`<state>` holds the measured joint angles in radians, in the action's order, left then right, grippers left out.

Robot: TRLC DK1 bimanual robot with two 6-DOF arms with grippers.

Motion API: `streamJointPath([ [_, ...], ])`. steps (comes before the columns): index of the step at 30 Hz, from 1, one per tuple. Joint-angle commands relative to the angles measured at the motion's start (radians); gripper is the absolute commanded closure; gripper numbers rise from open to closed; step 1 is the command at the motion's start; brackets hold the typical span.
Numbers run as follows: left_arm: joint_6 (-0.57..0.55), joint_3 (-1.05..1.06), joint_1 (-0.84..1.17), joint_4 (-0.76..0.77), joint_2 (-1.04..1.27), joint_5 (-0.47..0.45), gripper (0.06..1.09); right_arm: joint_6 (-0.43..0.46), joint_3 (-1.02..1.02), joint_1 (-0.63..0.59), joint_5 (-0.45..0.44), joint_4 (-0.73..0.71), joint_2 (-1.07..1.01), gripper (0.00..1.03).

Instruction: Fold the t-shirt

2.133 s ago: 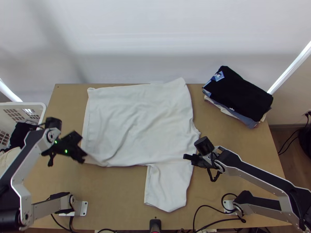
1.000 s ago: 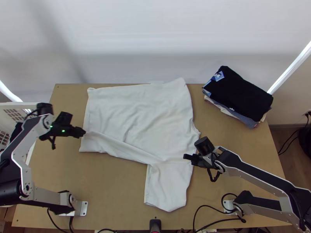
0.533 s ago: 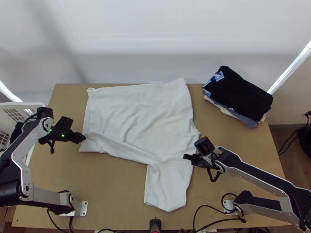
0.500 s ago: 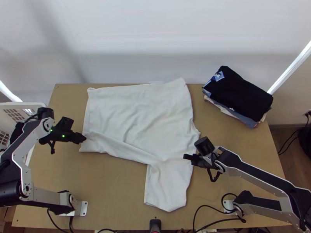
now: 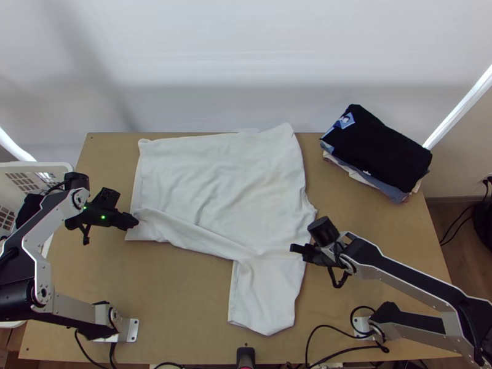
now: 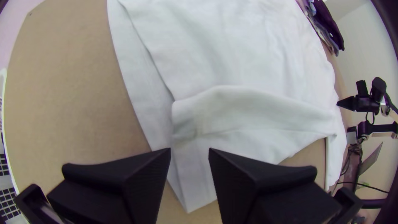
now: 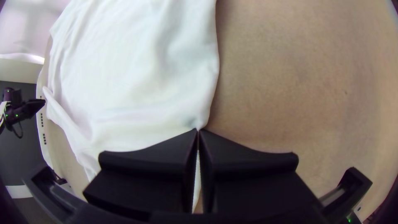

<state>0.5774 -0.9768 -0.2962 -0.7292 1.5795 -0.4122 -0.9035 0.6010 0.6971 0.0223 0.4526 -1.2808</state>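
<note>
The white t-shirt (image 5: pixel 221 190) lies spread on the table, its near-left edge turned up in a fold, one sleeve pointing toward the near edge. My left gripper (image 5: pixel 135 221) is at the shirt's left edge beside that fold. In the left wrist view my left gripper (image 6: pixel 189 151) stands open, the shirt's folded corner (image 6: pixel 182 120) just beyond its parted fingers. My right gripper (image 5: pixel 296 251) is at the shirt's right edge, above the sleeve. In the right wrist view my right gripper (image 7: pixel 197 132) is shut on the shirt's edge (image 7: pixel 199 118).
A stack of folded clothes (image 5: pixel 381 147), black on top, sits at the table's far right. A white basket (image 5: pixel 61 167) with clothes stands off the left edge. Bare wood (image 5: pixel 178 301) lies in front of the shirt. Cables run near the right arm's base.
My left gripper moved away from the near edge, and the shirt's near-left part was turned up and let go. Lately it has shifted slightly right. The right arm has kept still.
</note>
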Motion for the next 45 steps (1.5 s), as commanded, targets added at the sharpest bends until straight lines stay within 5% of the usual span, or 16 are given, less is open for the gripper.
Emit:
streamJointPath([
  [1, 0.018, 0.023, 0.008, 0.014, 0.028, -0.016, 0.59, 0.017, -0.038, -0.011, -0.016, 0.005, 0.000, 1.00],
  [15, -0.011, 0.016, 0.037, 0.063, 0.068, -0.017, 0.60, 0.018, -0.043, -0.011, -0.016, 0.005, 0.008, 1.00],
  [19, -0.024, 0.012, 0.039, 0.082, 0.066, -0.040, 1.05, 0.023, -0.043, -0.011, -0.016, 0.005, 0.009, 1.00],
  [28, -0.143, -0.089, 0.014, 0.054, -0.018, -0.050, 1.05, 0.046, -0.035, -0.034, -0.035, 0.001, 0.040, 1.00],
  [45, -0.501, -0.404, 0.088, -0.007, -0.289, -0.053, 1.05, 0.403, 0.272, -0.189, -0.097, -0.107, 0.250, 1.00],
])
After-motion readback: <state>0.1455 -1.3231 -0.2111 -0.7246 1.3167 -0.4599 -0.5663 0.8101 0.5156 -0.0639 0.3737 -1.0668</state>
